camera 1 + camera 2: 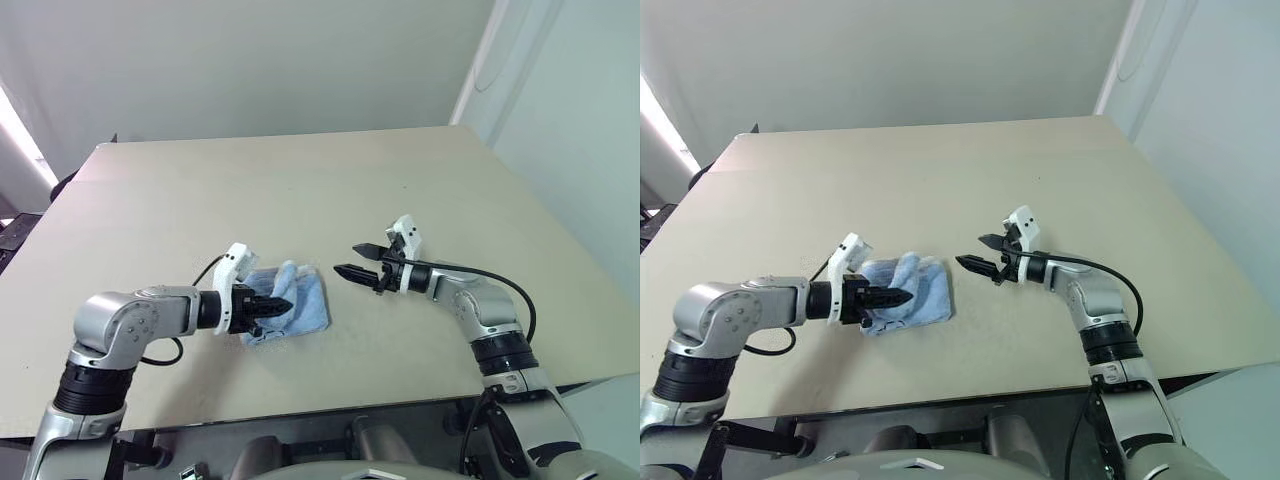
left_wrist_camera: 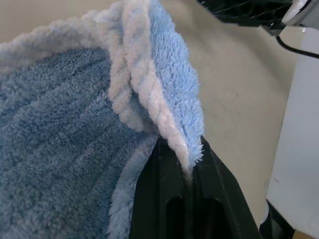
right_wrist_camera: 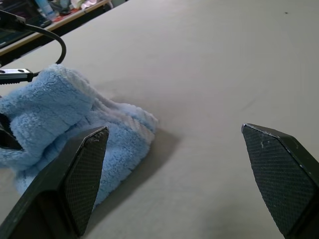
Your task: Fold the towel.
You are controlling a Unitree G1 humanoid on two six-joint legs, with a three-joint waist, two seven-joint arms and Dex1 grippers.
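The towel [image 1: 300, 302] is a light-blue terry cloth, bunched and partly doubled over on the beige table [image 1: 300, 190], near its front edge. My left gripper [image 1: 278, 305] is shut on the towel's whitish edge [image 2: 172, 124] and holds that edge lifted over the rest of the cloth. My right gripper [image 1: 353, 260] hovers a little to the right of the towel, pointing at it, jaws wide open with nothing between them. In the right wrist view the towel [image 3: 65, 134] lies just beyond the left fingertip [image 3: 92, 169].
The table stretches wide and bare behind and to the right of the towel. Its front edge [image 1: 330, 405] runs close below both arms. A black cable [image 1: 500, 280] loops off the right forearm. A pale wall stands behind the table.
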